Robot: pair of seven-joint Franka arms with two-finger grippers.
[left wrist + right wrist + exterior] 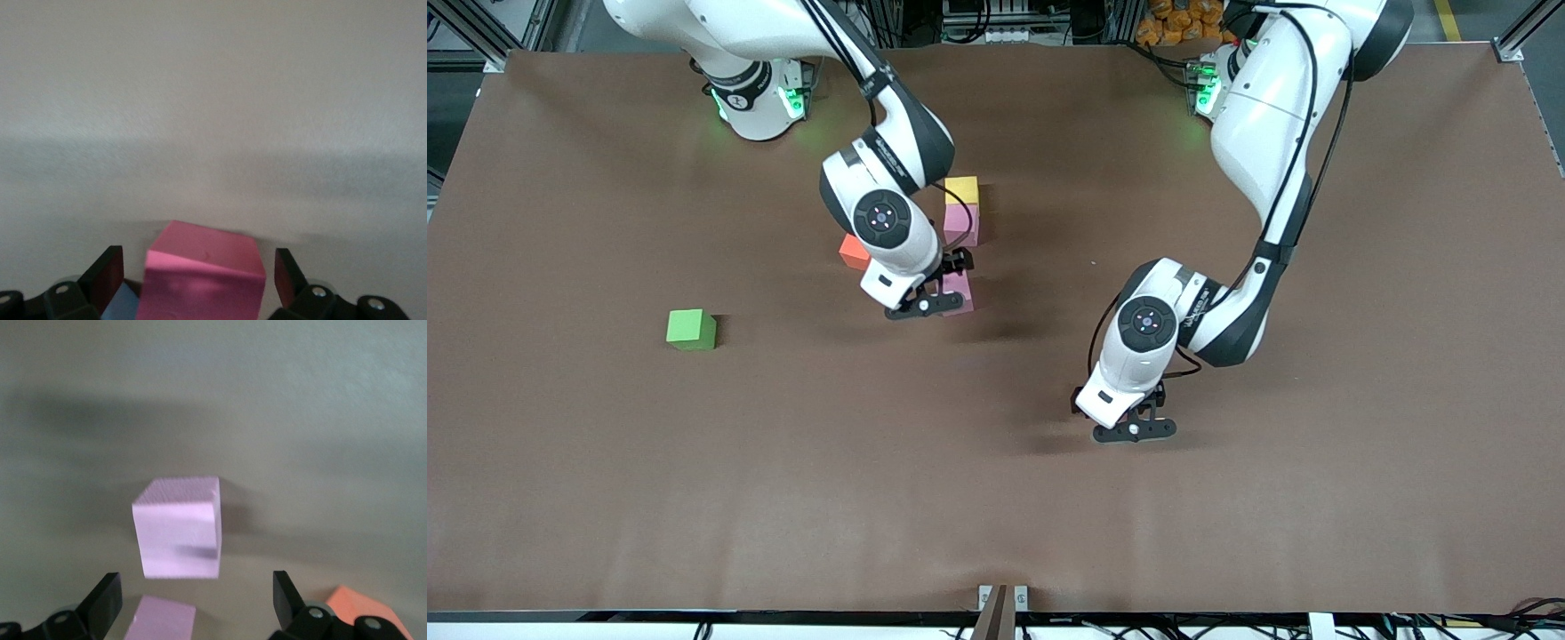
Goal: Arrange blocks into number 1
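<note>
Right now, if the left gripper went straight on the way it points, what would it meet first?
Likely the deep pink cube, sitting between the left gripper's open fingers; a light blue cube lies just beside it.

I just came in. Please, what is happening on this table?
Two robot arms are lining up small matte cubes. A yellow cube and a pink cube sit touching. The right tool, open, is over a second pink cube nearer the front camera. The left tool is open around a reddish cube, with a light blue cube beside it. An orange cube and a green cube lie aside.
</note>
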